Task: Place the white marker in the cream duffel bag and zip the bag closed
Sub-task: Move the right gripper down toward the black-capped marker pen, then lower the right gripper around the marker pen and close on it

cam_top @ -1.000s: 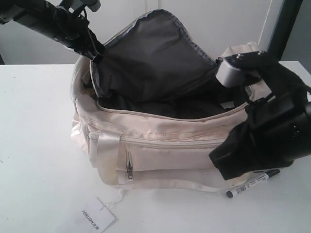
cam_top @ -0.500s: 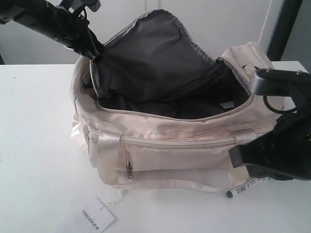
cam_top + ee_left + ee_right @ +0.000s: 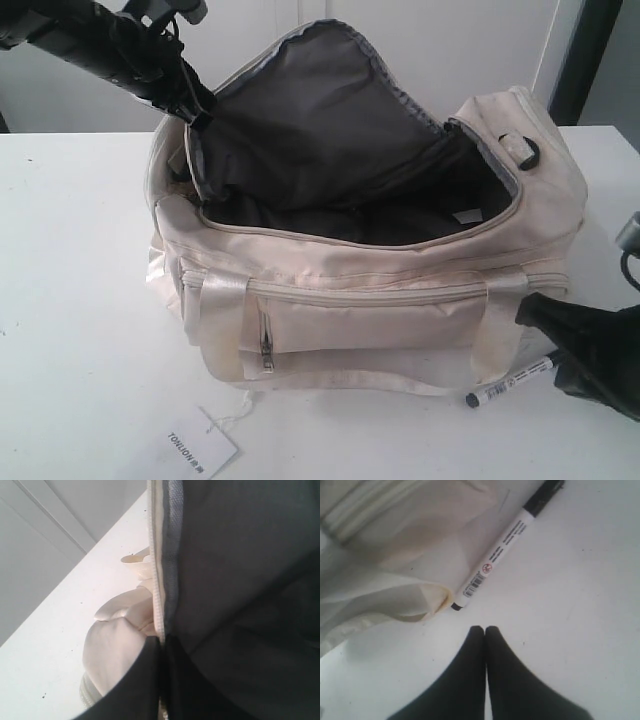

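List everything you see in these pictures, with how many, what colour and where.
cream duffel bag: one, cream with dark grey lining, middle of the table, top open, flap raised.
white marker: one, white barrel with black cap, lying on the table at the bag's front right corner.
paper tag: one, white, printed TONLION, on the table in front of the bag, left side.
table: one, white, under everything.
left gripper: one, black, shut on the bag's raised flap edge.
right gripper: one, black, shut, empty, over the table beside the marker.

left tool: clamped on cream duffel bag flap, arm raised | right tool: closed, empty, low
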Action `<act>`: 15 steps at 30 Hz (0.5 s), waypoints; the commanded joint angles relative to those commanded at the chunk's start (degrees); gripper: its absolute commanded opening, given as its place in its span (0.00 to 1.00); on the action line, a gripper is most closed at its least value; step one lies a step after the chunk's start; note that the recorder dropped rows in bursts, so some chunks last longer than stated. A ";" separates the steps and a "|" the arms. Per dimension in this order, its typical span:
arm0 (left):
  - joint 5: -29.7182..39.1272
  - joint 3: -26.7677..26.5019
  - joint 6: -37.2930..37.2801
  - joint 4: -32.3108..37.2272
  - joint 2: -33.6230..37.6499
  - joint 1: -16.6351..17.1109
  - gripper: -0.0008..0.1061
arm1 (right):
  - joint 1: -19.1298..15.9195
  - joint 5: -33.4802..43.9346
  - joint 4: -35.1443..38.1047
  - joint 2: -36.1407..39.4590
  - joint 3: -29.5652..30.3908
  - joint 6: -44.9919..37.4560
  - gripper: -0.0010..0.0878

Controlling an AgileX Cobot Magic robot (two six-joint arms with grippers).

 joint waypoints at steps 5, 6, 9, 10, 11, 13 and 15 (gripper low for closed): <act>-0.12 0.00 0.00 0.00 0.00 0.00 0.01 | 0.00 -3.01 -0.98 0.00 0.96 3.26 0.01; -0.12 0.00 0.00 0.00 0.00 0.00 0.01 | 0.00 -3.91 -0.98 0.00 1.38 3.95 0.01; -0.12 0.00 0.00 0.00 0.00 0.00 0.01 | 0.00 -5.88 -0.98 0.34 2.36 6.05 0.02; -0.12 0.00 0.00 0.00 0.00 0.00 0.01 | 0.00 -6.48 -0.98 0.34 2.65 6.77 0.03; -0.12 0.00 0.00 0.00 0.00 0.00 0.01 | 0.00 -8.42 -0.98 0.34 3.35 7.85 0.09; -0.24 0.00 0.00 0.00 0.00 0.00 0.01 | 0.00 -11.25 -0.98 0.34 3.97 9.47 0.17; -0.24 0.00 0.00 0.00 0.00 0.00 0.01 | 0.00 -13.40 -0.98 0.46 4.13 12.42 0.23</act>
